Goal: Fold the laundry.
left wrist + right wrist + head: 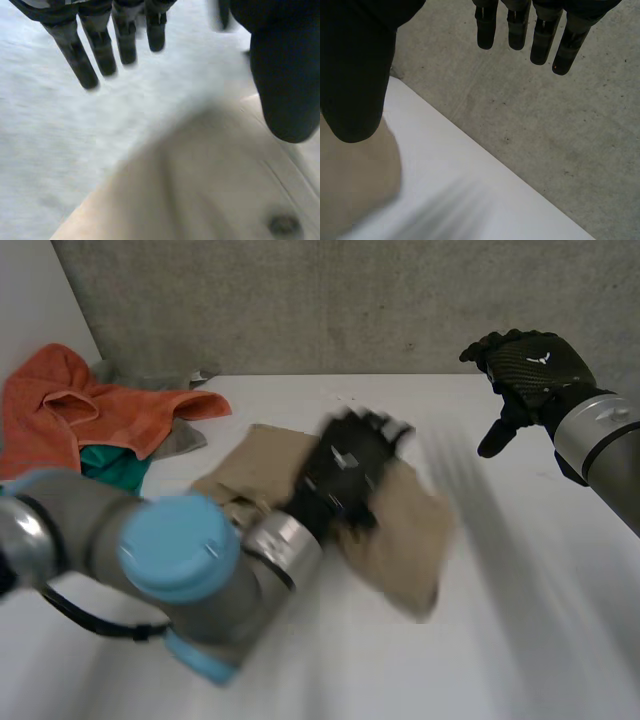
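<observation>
**Tan garment** [410, 540]. We log it at the centre of the head view, lying rumpled on the white table [540, 640] and partly doubled over itself. One loose corner runs toward the lower right. A dark button [282, 225] sits on the cloth under the left palm, so we take it for a shirt or trousers, though we cannot tell which.

**Left hand** [350, 465]. It is at the centre of the frame, over the middle of the garment. Its fingers [100, 45] are straight and spread and grasp nothing, and their tips reach past the cloth's edge over bare table. We judge it is moving fast above the cloth to reach a far edge. The palm is clear of the fabric.

**Right hand** [530, 370]. It is at the upper right of the head view, raised clear of the table and well apart from the garment. Its fingers [540, 40] are relaxed, straight and empty. We judge it is held aside so the other hand has the cloth to itself.

**Waiting stock.** An orange garment [90, 410], a teal cloth [115, 468] and a grey cloth [180, 440] are heaped unfolded at the upper left. We judge they are kept off the working area until their turn.

**Status.** We judge the fold of the tan garment is not finished.
</observation>
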Available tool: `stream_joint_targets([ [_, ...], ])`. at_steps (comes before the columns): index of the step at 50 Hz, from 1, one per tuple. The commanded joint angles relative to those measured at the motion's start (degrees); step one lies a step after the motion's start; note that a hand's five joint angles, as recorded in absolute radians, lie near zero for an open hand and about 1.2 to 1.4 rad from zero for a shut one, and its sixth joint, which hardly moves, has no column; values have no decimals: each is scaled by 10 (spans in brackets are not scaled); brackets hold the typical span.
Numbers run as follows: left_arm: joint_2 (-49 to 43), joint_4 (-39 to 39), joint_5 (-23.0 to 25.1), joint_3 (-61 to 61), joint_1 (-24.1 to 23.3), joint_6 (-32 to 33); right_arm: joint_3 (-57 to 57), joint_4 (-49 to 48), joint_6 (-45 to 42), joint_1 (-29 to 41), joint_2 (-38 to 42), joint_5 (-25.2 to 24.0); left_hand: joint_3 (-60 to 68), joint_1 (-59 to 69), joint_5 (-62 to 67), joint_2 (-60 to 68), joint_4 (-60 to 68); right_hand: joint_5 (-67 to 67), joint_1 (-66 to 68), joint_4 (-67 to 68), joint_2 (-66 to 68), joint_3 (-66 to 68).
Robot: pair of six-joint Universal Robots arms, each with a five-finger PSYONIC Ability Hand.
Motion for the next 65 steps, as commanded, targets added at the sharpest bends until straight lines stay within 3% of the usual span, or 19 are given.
stream_joint_targets([
  [1, 6, -54, -4, -1, -35, 8, 3, 7, -1, -1, -1, -2, -50, -4, -37, -43, -46, -33, -16, -34, -28, -24],
  [9, 134, -81, -55, -30, 48, 5, -6, 78, -42, 5, 0, -4, -40, 6, -27, -33, -36, -33, -16, -34, -28, -24],
  [14, 164, -86, -54, -48, 140, 8, -11, 119, -60, 5, 2, 6, -27, 19, -14, -20, -23, -33, -16, -34, -28, -24],
  [20, 137, -118, -32, -41, 204, 13, -1, 156, -23, 20, 5, 6, -24, 23, -10, -17, -19, -33, -16, -34, -28, -24],
  [29, -8, -202, 28, 16, 253, 77, 65, 147, 71, 42, 27, 2, -22, 24, -9, -15, -18, -33, -16, -34, -28, -24],
  [35, -64, -214, 29, 39, 257, 133, 107, 70, 80, 72, 57, 12, 5, 51, 18, 12, 9, -33, -16, -34, -28, -24],
  [37, -81, -205, 26, 55, 254, 142, 114, 50, 80, 77, 64, 22, 78, 125, 92, 85, 83, 16, 33, 15, 22, 26],
  [38, -86, -201, 26, 61, 253, 142, 116, 39, 79, 78, 69, 29, 122, 168, 135, 129, 127, 78, 95, 77, 84, 88],
  [40, -96, -191, 25, 72, 252, 142, 120, 7, 77, 81, 81, 55, 233, 279, 246, 240, 238, 342, 359, 341, 347, 351],
  [41, -104, -186, 25, 80, 249, 145, 121, -4, 73, 82, 82, 64, 405, 451, 418, 412, 410, 429, 447, 428, 435, 439],
  [43, -108, -185, 23, 87, 245, 150, 126, -35, 67, 84, 80, 85, 605, 651, 618, 612, 609, 665, 682, 664, 671, 675],
  [48, -96, -190, 4, 95, 223, 148, 133, -53, 22, 84, 53, 90, 641, 687, 654, 648, 645, 667, 684, 666, 672, 676],
  [54, 42, -205, -54, 55, 201, 143, 130, -41, -75, 74, -14, 94, 641, 687, 654, 648, 645, 667, 684, 666, 672, 676],
  [65, 283, -210, -57, -6, 178, 121, 55, 63, -131, 78, -100, 92, 641, 687, 654, 648, 645, 667, 684, 666, 672, 676],
])
